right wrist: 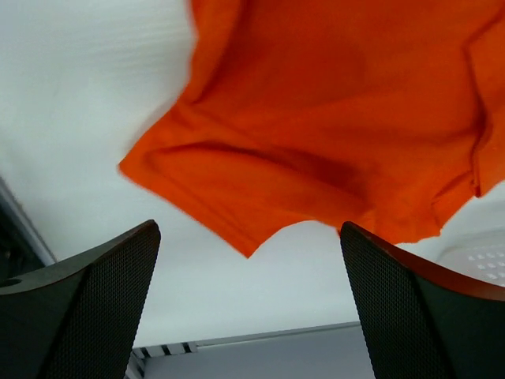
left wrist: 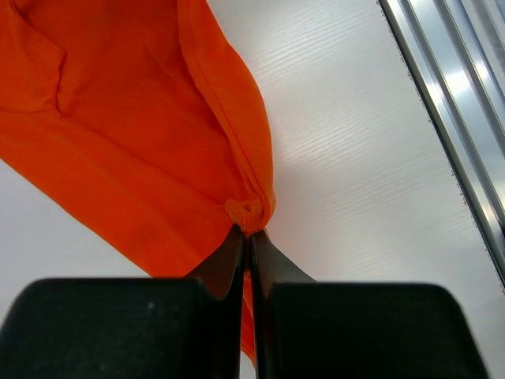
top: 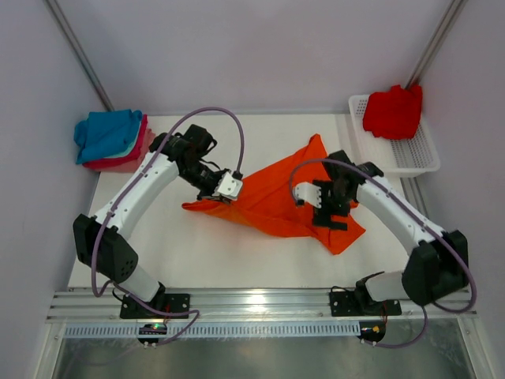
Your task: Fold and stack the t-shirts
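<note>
At the far left corner of the white laminate table (top: 197, 253), a folded pile of soft cloth t-shirts (top: 110, 138), teal-blue over pink, lies well apart from the working area, presumably as the stack to be added to. Next, the left gripper (left wrist: 247, 235) is seen clamped tight on a puckered corner of the bright orange soft-cloth t-shirt (top: 272, 197), which is spread, rumpled, across the middle of the table. The cloth is stretched in smooth ridges from that pinch, apparently so that an edge can be pulled straight for folding. Over the shirt's right part, the right gripper (right wrist: 248, 237) is poised with its black mesh-textured fingers wide apart and nothing between them; whether the cloth is touched cannot be settled from above. At the far right, a red bundled t-shirt (top: 392, 110) is lodged in a white plastic mesh basket (top: 414, 162).
</note>
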